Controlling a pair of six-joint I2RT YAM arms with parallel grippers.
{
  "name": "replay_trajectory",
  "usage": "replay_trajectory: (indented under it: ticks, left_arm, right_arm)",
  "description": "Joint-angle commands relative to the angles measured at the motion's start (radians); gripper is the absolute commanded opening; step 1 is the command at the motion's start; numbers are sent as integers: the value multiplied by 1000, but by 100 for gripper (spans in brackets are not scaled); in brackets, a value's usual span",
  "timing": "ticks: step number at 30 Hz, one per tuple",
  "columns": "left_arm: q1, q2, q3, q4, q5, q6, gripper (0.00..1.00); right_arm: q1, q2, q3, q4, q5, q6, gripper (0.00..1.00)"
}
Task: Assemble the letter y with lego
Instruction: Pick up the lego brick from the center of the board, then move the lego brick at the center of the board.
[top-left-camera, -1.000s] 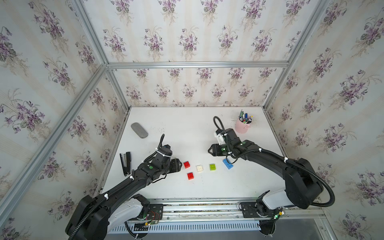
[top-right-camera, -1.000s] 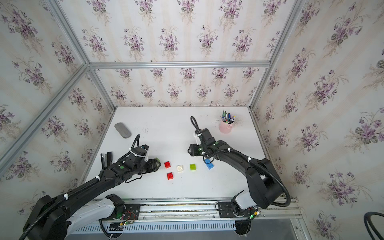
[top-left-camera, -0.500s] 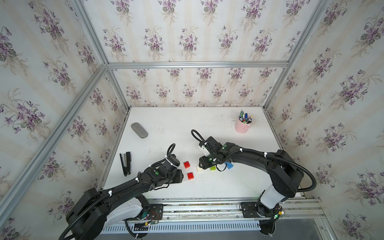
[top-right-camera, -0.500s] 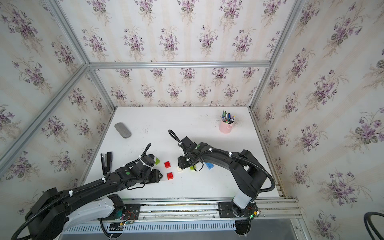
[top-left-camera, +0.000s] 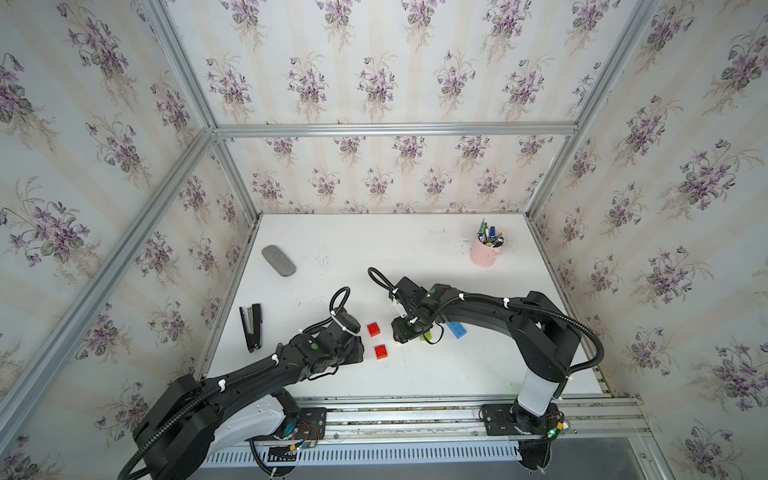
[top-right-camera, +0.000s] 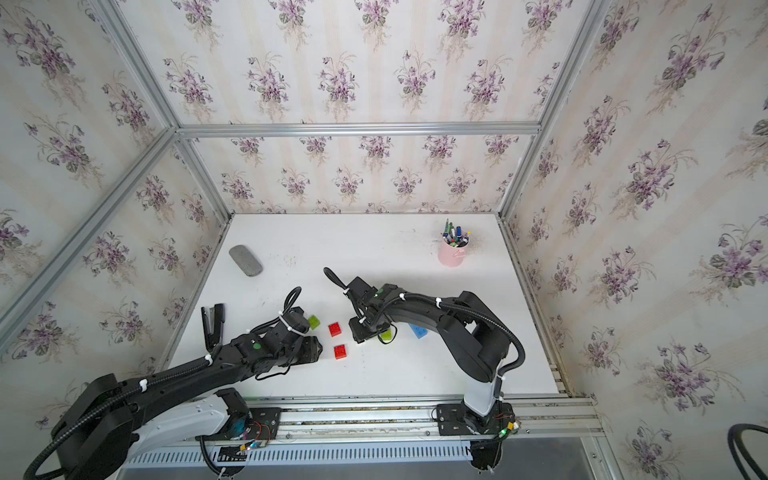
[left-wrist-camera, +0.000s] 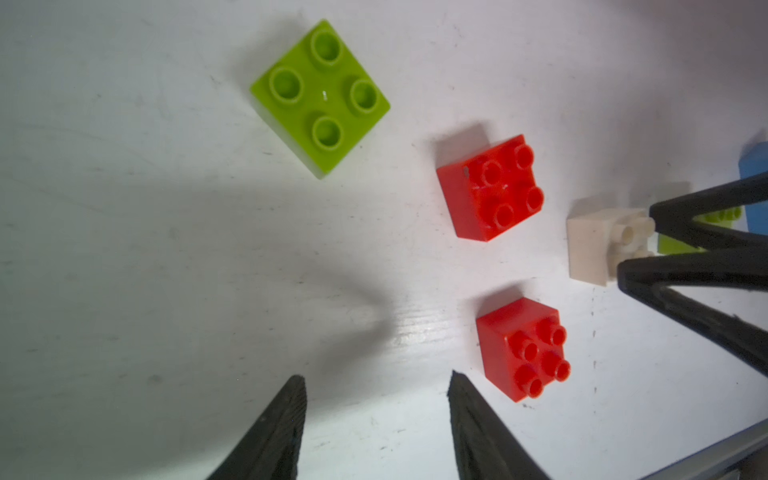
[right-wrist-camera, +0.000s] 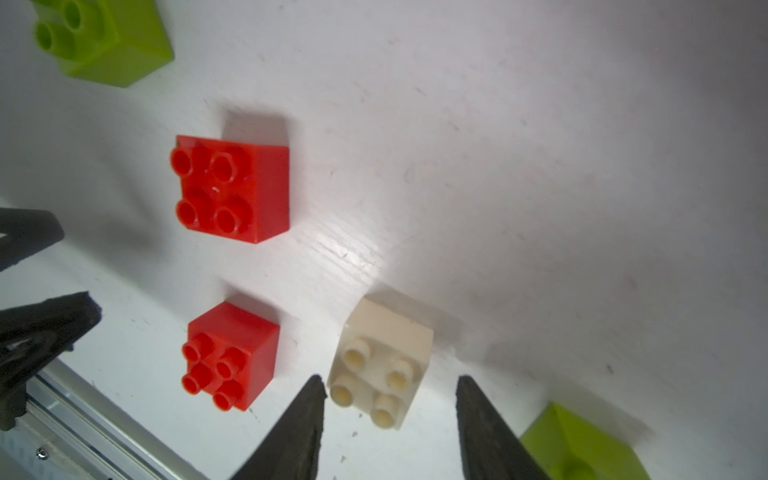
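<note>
Loose lego lies apart on the white table; the letter y is out of view. Two red bricks (top-left-camera: 373, 329) (top-left-camera: 381, 351) sit in the middle, a lime green brick (top-right-camera: 314, 322) to their left, and a blue brick (top-left-camera: 456, 330) on the right. My right gripper (right-wrist-camera: 388, 384) is open and low, its tips either side of the near end of the white brick (right-wrist-camera: 380, 361), with a second green brick (right-wrist-camera: 582, 444) just beside it. My left gripper (left-wrist-camera: 376, 384) is open and empty, close beside the nearer red brick (left-wrist-camera: 523, 349).
A pink cup of pens (top-left-camera: 484, 251) stands at the back right. A grey case (top-left-camera: 278, 260) lies at the back left and a black stapler (top-left-camera: 251, 326) near the left edge. The two grippers' fingertips are close together over the bricks.
My right gripper has swung left from the blue brick and come down at the white brick. My left gripper has moved toward the near edge, off the green brick to the nearer red brick.
</note>
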Motion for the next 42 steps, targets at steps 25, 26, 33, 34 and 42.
replay_trajectory:
  ticks: [25,26,33,34,42]
  left_arm:
    - [2,161,120,0,-89,-16,46]
    - [2,182,135,0,-90,-8,44]
    - [2,310,232,13,-54,37,35]
    - [2,336,243,15,-52,44,34]
    - [3,439,319,36,-34,84,30]
  right_arm:
    - [-45,-6,5,-27,35,12,33]
    - [-52,-13,0,-22,39,13,33]
    - [-95,-46,-25,4,41,21,30]
    - [-100,-52,-28,9,40,21,30]
    - [-120,-68,-43,26,34,14,29]
